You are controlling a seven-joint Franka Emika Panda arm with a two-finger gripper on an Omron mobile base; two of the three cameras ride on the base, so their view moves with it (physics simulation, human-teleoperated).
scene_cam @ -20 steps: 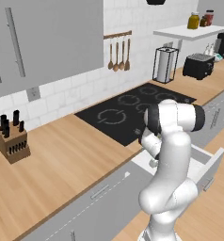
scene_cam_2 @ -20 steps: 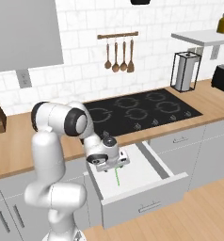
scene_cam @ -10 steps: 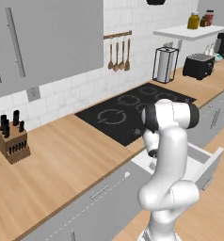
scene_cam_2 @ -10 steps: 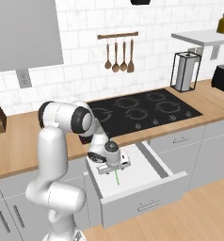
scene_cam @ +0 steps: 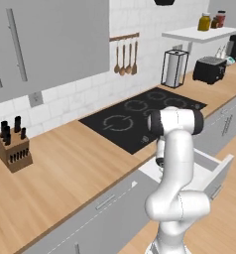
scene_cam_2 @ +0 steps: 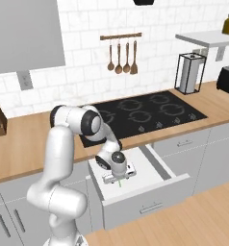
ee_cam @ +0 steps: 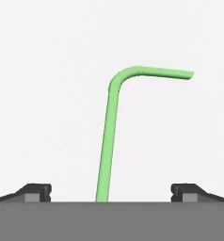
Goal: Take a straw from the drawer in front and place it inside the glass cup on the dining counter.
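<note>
Hovering gripper, jaws wide, empty, over green straw on pale drawer floor; black cooktop behind.

One straw, one open drawer

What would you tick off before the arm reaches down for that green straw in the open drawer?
1. Drawer pulled out: ok.
2. Straw lying on the drawer floor, in sight: ok.
3. Gripper with jaws wide open: ok.
4. Straw running between the two fingertips: ok.
5. Jaws low enough to close on the straw: cannot tell.
6. Nothing else near the straw in the hand view: ok.
</note>
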